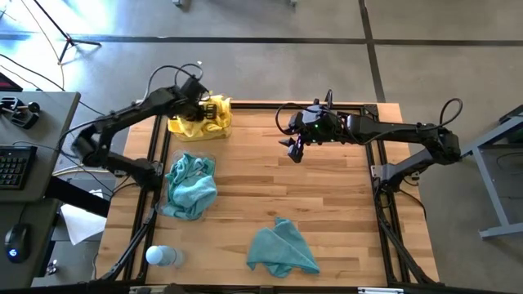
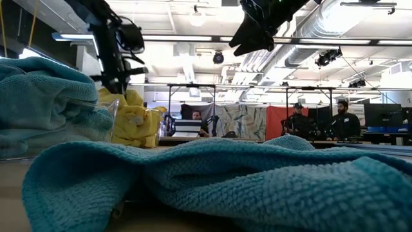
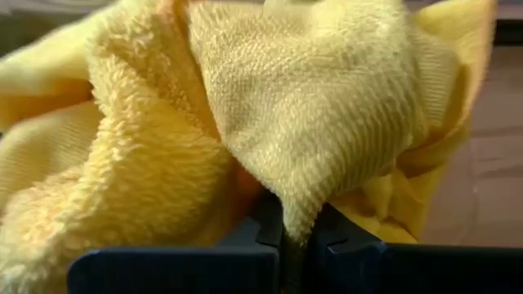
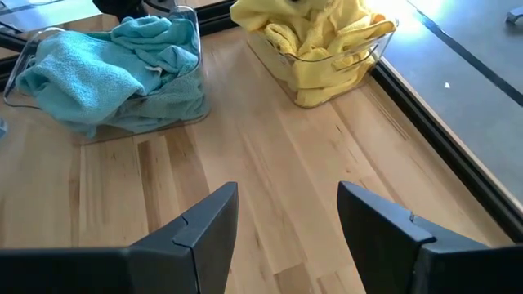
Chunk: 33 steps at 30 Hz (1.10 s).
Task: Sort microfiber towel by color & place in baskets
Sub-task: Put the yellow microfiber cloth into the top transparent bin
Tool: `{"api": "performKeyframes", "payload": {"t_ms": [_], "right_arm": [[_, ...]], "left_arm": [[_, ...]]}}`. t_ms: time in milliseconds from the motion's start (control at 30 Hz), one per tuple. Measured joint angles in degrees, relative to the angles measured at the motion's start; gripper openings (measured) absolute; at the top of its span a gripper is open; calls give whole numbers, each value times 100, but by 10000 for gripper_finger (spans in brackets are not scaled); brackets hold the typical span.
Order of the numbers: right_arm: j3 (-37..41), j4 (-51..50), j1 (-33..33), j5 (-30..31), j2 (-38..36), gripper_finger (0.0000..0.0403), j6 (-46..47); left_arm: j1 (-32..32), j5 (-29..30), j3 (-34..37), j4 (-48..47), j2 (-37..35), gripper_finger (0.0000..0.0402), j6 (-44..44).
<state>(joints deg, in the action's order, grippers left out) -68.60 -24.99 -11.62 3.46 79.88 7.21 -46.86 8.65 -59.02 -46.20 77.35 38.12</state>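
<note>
Clear plastic bin [image 4: 347,61]: yellow fuzzy towels [image 1: 200,117], one pinched by left tool [image 1: 198,104]. Second clear bin [image 4: 186,49]: teal towels [image 1: 190,184]. Loose teal towel [image 1: 282,247] on wooden table [image 1: 327,196]. Right tool [image 1: 296,149]: wide, empty, above the table.

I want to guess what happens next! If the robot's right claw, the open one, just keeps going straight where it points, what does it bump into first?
Probably bare wooden table. The right gripper points down at planks between its open fingers; the two baskets lie farther off, though depth is unclear.
</note>
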Motion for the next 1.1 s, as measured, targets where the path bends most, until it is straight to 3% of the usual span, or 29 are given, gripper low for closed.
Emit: {"api": "performKeyframes", "payload": {"t_ms": [500, 867, 1100], "right_arm": [[0, 0, 0, 0, 0, 206, 30], [0, 0, 0, 134, 0, 206, -123], [0, -2, -2, 258, 0, 206, -123]], "left_arm": [[80, 148, 0, 165, 1190, 0, 592], [43, 425, 18, 355, 1467, 3, 1084], [92, 519, 460, 875, 1487, 5, 1488]]}}
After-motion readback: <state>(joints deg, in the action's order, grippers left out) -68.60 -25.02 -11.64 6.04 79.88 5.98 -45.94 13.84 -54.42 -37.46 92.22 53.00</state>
